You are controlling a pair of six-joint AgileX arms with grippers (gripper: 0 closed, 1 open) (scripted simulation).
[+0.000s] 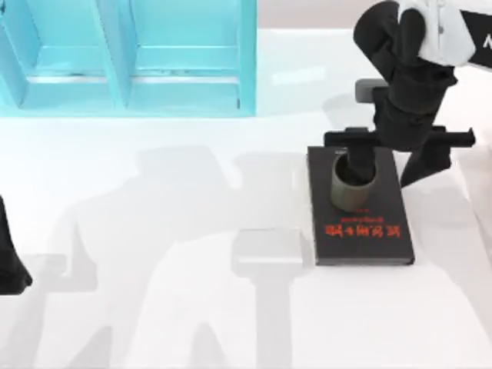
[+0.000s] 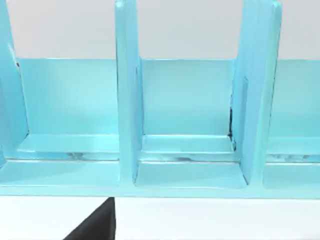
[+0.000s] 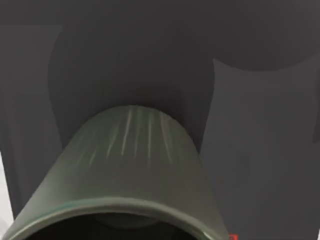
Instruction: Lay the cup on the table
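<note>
The right gripper [image 1: 355, 165] is reaching into the cup [image 1: 353, 187] standing on the black book [image 1: 361, 231]; finger state cannot be told. Lifting straight is advisable, then carrying toward bare table [image 1: 154, 323] at 9 o'clock.

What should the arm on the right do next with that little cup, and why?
Probably lift the cup slightly off the black book. The right gripper reaches into its mouth while it stands upright on the book, not on the white table. Raising it first would let the arm carry it sideways. The left arm sits parked at the left edge.

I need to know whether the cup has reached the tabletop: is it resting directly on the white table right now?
No: in the top view the cup stands upright on the black book.
</note>
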